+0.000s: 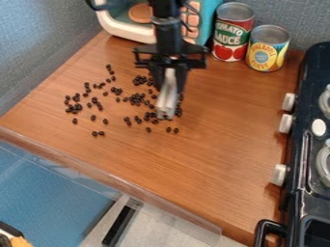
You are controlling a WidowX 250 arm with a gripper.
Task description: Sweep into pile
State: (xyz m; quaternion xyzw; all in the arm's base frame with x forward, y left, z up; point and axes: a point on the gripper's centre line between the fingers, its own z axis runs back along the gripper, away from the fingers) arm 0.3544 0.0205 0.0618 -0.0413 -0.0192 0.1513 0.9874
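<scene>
The gripper (169, 85) hangs down over the upper middle of the wooden counter (216, 140), pointing at the beans. It is shut on a narrow, pale grey-white tool (168, 102), whose lower end is down among the beans, right of the middle of the scatter. Small dark beans (136, 99) lie loosely spread from the left part of the counter across to the tool, densest just left of it. A few single ones (98, 133) lie nearer the front. Some beans are partly hidden behind the tool and gripper.
A toy microwave (211, 17) stands at the back, beside a tomato can (232, 32) and a pineapple can (267, 48). Along the right side runs a black toy stove (303, 159) with white knobs. A clear rim (116, 178) edges the counter's front; grey-blue walls stand behind.
</scene>
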